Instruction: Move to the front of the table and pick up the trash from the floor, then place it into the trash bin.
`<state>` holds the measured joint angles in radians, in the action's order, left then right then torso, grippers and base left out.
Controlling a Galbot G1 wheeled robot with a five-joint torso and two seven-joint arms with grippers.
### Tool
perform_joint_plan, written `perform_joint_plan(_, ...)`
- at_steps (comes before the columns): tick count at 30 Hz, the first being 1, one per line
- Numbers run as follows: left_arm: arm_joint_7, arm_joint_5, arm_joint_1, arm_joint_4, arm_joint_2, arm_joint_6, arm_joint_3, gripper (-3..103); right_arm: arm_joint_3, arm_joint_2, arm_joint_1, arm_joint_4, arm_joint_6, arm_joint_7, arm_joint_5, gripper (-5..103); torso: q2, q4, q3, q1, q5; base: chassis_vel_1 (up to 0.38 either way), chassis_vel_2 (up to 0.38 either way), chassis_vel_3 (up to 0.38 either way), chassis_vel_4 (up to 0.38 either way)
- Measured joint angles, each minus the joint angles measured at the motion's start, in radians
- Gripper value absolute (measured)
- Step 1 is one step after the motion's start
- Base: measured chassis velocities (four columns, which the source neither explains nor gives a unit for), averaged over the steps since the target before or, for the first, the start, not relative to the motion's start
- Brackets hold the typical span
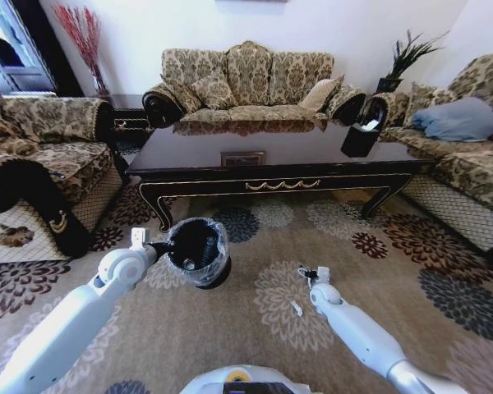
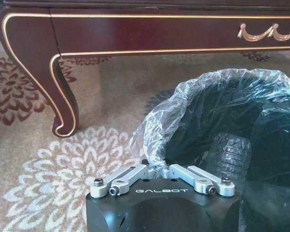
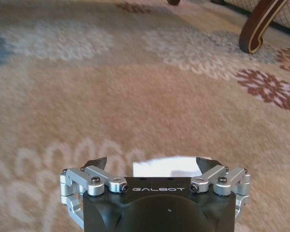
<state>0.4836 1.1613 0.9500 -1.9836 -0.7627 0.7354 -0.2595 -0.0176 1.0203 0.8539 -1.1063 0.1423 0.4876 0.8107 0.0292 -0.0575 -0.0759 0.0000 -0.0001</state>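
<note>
— Between us and the table, what open room do we have?

— On our side of its long front edge we see a broad stretch of floor. Sofas close in the left and right sides, and a third stands behind the table. The trash bin stands on the carpet just before the table's left front leg, which curves down beside it in the left wrist view.

— Materials?

— We see glossy dark wood with gold trim on the table, beige carpet with round flower medallions, and a round black bin lined with a crinkled clear bag.

— The grippers?

— Our left gripper sits at the bin's near rim, jaws folded together on the edge of the plastic liner. Our right gripper hangs low over the carpet, jaws spread wide, with one flat piece of white paper lying between the fingertips; we cannot tell if they touch it.

— Counts?

— One table, one bin, two grippers, three sofas. In the head view we see one white sliver on the carpet, just beside the right arm.
</note>
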Motion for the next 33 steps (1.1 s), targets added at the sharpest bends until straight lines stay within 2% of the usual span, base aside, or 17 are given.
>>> perform_joint_plan(10, 0.001, -0.001, -0.009, 0.010, 0.000, 0.000, 0.014, 2, 0.018, 0.046, -0.021, 0.113, -0.016, -0.034, -0.034, 101, 0.000, 0.0001, 0.000, 0.000, 0.0001, 0.000, 0.000, 0.000, 0.000)
perform_joint_plan(11, 0.001, -0.002, -0.009, 0.011, 0.002, 0.000, 0.014, 2, 0.019, 0.054, -0.026, 0.127, -0.020, -0.040, -0.040, 96, 0.000, 0.0002, 0.000, 0.000, 0.0000, 0.000, 0.000, 0.000, 0.000)
perform_joint_plan(13, 0.001, -0.002, -0.009, 0.011, 0.003, 0.000, 0.014, 2, 0.019, 0.058, -0.028, 0.132, -0.021, -0.042, -0.042, 96, 0.000, 0.0001, 0.000, 0.000, -0.0001, 0.000, 0.000, 0.000, 0.000)
perform_joint_plan(17, 0.001, -0.002, -0.008, 0.012, 0.006, 0.000, 0.013, 2, 0.019, 0.078, -0.030, 0.145, -0.023, -0.047, -0.061, 75, 0.000, 0.0001, 0.000, 0.000, 0.0000, 0.000, 0.000, 0.000, 0.000)
perform_joint_plan(18, 0.001, -0.002, -0.008, 0.012, 0.006, 0.000, 0.013, 2, 0.019, 0.078, -0.030, 0.145, -0.023, -0.047, -0.061, 75, 0.000, 0.0001, 0.000, 0.000, 0.0000, 0.000, 0.000, 0.000, 0.000)
perform_joint_plan(20, 0.001, -0.002, -0.007, 0.012, 0.007, 0.000, 0.012, 2, 0.019, 0.083, -0.024, 0.149, -0.023, -0.047, -0.073, 63, 0.000, 0.0002, 0.000, 0.000, 0.0000, 0.000, 0.000, 0.000, 0.000)
perform_joint_plan(22, 0.001, -0.002, -0.007, 0.012, 0.007, 0.000, 0.011, 2, 0.021, 0.085, -0.021, 0.151, -0.024, -0.048, -0.079, 63, 0.000, 0.0001, 0.000, 0.000, 0.0001, 0.000, 0.000, 0.000, 0.000)
perform_joint_plan(26, 0.001, -0.003, -0.006, 0.011, 0.006, 0.000, 0.011, 2, 0.027, 0.087, -0.007, 0.153, -0.025, -0.049, -0.098, 41, 0.000, -0.0001, 0.000, 0.000, 0.0000, 0.000, 0.000, 0.000, 0.000)
perform_joint_plan(28, 0.001, -0.003, -0.006, 0.011, 0.006, 0.000, 0.011, 2, 0.028, 0.086, -0.004, 0.153, -0.026, -0.050, -0.103, 41, 0.000, 0.0000, 0.000, 0.000, 0.0001, 0.000, 0.000, 0.000, 0.000)
perform_joint_plan(32, 0.001, -0.006, -0.005, 0.011, 0.001, 0.000, 0.012, 2, 0.034, 0.081, 0.007, 0.153, -0.029, -0.054, -0.118, 20, 0.000, -0.0001, 0.000, 0.000, 0.0000, 0.000, 0.000, 0.000, 0.000)
perform_joint_plan(33, 0.001, -0.006, -0.005, 0.011, 0.001, 0.000, 0.012, 2, 0.034, 0.081, 0.007, 0.153, -0.029, -0.054, -0.118, 20, 0.000, -0.0001, 0.000, 0.000, 0.0000, 0.000, 0.000, 0.000, 0.000)
